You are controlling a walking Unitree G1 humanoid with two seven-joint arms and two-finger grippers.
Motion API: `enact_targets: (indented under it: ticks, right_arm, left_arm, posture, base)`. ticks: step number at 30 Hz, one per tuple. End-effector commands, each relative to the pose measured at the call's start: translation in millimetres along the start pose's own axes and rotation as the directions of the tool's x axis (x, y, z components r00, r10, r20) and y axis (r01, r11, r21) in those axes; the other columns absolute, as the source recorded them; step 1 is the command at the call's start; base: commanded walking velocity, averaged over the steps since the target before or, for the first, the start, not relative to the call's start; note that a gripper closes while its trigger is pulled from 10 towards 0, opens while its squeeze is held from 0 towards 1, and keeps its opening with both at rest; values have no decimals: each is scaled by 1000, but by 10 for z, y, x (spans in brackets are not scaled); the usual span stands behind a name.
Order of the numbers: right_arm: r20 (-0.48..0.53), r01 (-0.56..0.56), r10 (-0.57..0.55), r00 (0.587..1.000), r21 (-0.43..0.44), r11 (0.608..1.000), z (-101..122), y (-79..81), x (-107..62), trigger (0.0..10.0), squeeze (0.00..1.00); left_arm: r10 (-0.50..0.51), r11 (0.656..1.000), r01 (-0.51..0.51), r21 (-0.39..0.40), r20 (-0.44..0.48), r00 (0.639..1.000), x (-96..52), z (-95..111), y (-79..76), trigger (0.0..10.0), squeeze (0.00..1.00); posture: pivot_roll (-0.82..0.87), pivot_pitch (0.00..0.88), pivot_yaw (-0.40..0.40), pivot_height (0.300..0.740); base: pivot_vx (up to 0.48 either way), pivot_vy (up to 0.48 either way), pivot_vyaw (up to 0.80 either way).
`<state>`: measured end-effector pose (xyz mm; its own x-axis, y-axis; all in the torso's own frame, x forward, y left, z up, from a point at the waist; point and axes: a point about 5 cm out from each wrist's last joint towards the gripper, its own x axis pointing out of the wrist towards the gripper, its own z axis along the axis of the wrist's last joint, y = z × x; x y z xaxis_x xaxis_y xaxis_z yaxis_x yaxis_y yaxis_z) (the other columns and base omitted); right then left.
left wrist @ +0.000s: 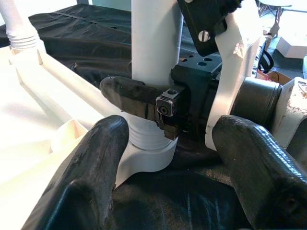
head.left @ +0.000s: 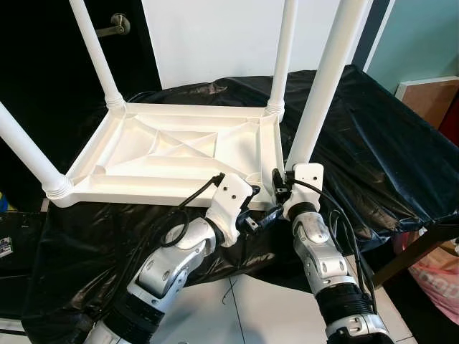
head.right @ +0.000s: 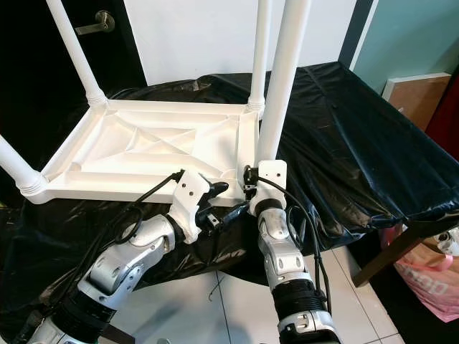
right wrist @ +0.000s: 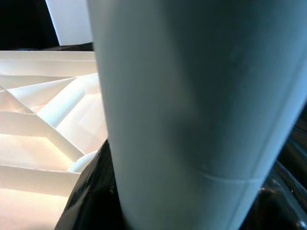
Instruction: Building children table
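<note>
White tabletop (head.left: 172, 150), inverted, ribbed underside up, resting on a black plastic sheet (head.left: 373, 143) draped over a support. Three legs stand in the far-left (head.left: 97, 57), far-right (head.left: 283, 54) and near-left (head.left: 25, 154) corner sockets. The fourth leg (head.left: 326, 79) rises at the near-right corner, tilted slightly rightward, its base at the socket there (whether fully seated cannot be told). Right gripper (left wrist: 144, 100): fingers closed around the base of this fourth leg, one finger (left wrist: 129, 93) wrapped across its front. Left gripper (left wrist: 168, 158): fingers spread apart, holding nothing, just beside the near-right corner, facing the clamped leg. The tabletop's near edge lies close to the sheet's near drop-off; bare sheet extends to the right and far right. A wooden panel (head.left: 434, 97) leans at far right.
</note>
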<state>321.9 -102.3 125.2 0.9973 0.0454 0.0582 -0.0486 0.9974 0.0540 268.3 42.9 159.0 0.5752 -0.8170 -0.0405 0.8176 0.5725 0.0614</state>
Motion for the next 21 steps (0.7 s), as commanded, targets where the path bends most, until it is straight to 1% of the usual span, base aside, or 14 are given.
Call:
enact_targets:
  ticks: [1, 2, 8, 10, 11, 12, 14, 15, 16, 17, 18, 19, 20, 21]
  right_arm:
    - [-97, 15, -14, 995, 8, 1000, -196, 4, -69, 10000, 0]
    - [-88, 14, -14, 996, 4, 1000, -180, -23, -63, 10000, 1000]
    - [-42, -38, 38, 998, 7, 999, -113, -112, -62, 10000, 1000]
    - [-42, -38, 38, 998, 7, 999, -113, -112, -62, 10000, 1000]
    - [-26, -105, 105, 994, 1, 994, -93, -184, -72, 10000, 1000]
    - [-26, -105, 105, 994, 1, 994, -93, -184, -72, 10000, 1000]
    - [-5, -233, 233, 972, -35, 972, -56, -339, -96, 10000, 1000]
    - [-5, -233, 233, 972, -35, 972, -56, -339, -96, 10000, 1000]
    - [-9, -295, 295, 956, -39, 955, -49, -393, -105, 10000, 1000]
    - [-9, -295, 295, 956, -39, 955, -49, -393, -105, 10000, 1000]
    - [-15, -355, 355, 935, -66, 933, -42, -425, -111, 10000, 0]
    - [-15, -355, 355, 935, -66, 933, -42, -425, -111, 10000, 0]
    - [-23, -404, 403, 915, -78, 912, -37, -441, -115, 10000, 0]
    - [-23, -404, 403, 915, -78, 912, -37, -441, -115, 10000, 0]
  left_arm:
    - [-126, 992, 126, -1, -11, 992, -9, -5, -87, 10000, 0]
    - [-126, 992, 126, -1, -10, 992, -7, -5, -90, 10000, 0]
    - [-126, 992, 126, -5, -8, 992, 0, -2, -91, 10000, 0]
    - [-126, 992, 126, -5, -8, 992, 0, -2, -91, 10000, 0]
    - [-125, 992, 125, -5, -7, 992, 1, 0, -91, 10000, 0]
    - [-125, 992, 125, -5, -7, 992, 1, 0, -91, 10000, 0]
    - [-127, 992, 127, -7, -7, 992, -1, -2, -96, 10000, 0]
    - [-127, 992, 127, -7, -7, 992, -1, -2, -96, 10000, 0]
    - [-128, 992, 128, -7, -8, 992, -1, -3, -98, 10000, 0]
    - [-128, 992, 128, -7, -8, 992, -1, -3, -98, 10000, 0]
    - [-129, 992, 129, -8, -8, 992, -1, -3, -99, 10000, 0]
    - [-129, 992, 129, -8, -8, 992, -1, -3, -99, 10000, 0]
    - [-130, 991, 130, -7, -8, 991, -1, -1, -99, 10000, 0]
    - [-130, 991, 130, -7, -8, 991, -1, -1, -99, 10000, 0]
  posture:
    - [-23, 19, 1, 740]
    - [-25, 21, 0, 740]
    - [-28, 25, 0, 740]
    - [-28, 25, 0, 740]
    - [-31, 27, -1, 740]
    - [-31, 27, -1, 740]
    - [-34, 32, 1, 740]
    - [-34, 32, 1, 740]
    - [-36, 36, 3, 740]
    - [-36, 36, 3, 740]
    - [-36, 36, 3, 740]
    - [-36, 36, 3, 740]
    - [-38, 39, 6, 740]
    - [-38, 39, 6, 740]
  base:
    - [0, 0, 0]
    - [0, 0, 0]
    - [0, 0, 0]
    - [0, 0, 0]
    - [0, 0, 0]
    - [0, 0, 0]
    - [0, 0, 0]
    - [0, 0, 0]
    - [0, 0, 0]
    - [0, 0, 0]
    - [0, 0, 0]
    - [0, 0, 0]
    - [0, 0, 0]
    - [0, 0, 0]
